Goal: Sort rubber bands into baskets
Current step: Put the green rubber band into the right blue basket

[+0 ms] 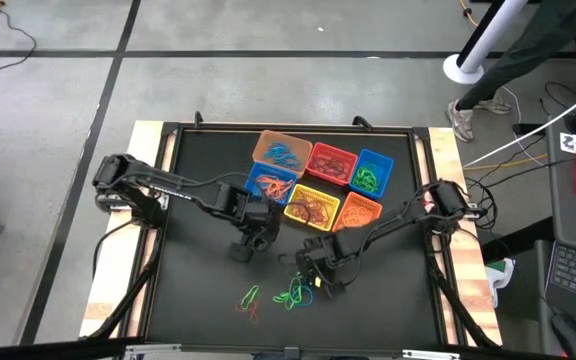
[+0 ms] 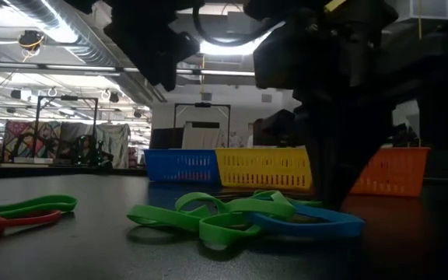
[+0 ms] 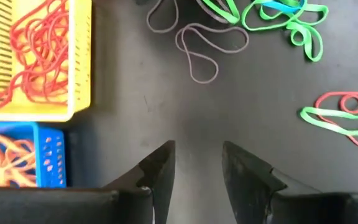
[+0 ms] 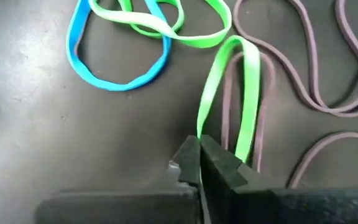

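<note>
Green rubber band (image 4: 219,68), thin flat elastic loop, is pinched between closed right gripper (image 4: 199,163) fingers on matte black table (image 4: 30,137); left gripper (image 3: 197,165) fingers stand apart.

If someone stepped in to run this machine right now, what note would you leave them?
Right claw: shut on a green rubber band, low at the mat, by the loose pile.
Left claw: open, empty, over bare mat near the yellow basket.
Baskets: six clustered at the table's far middle, all holding bands.
Done: most bands sorted.
Left: the green and blue tangle, a red-and-green pair, and some dull purplish loops on the mat.
</note>
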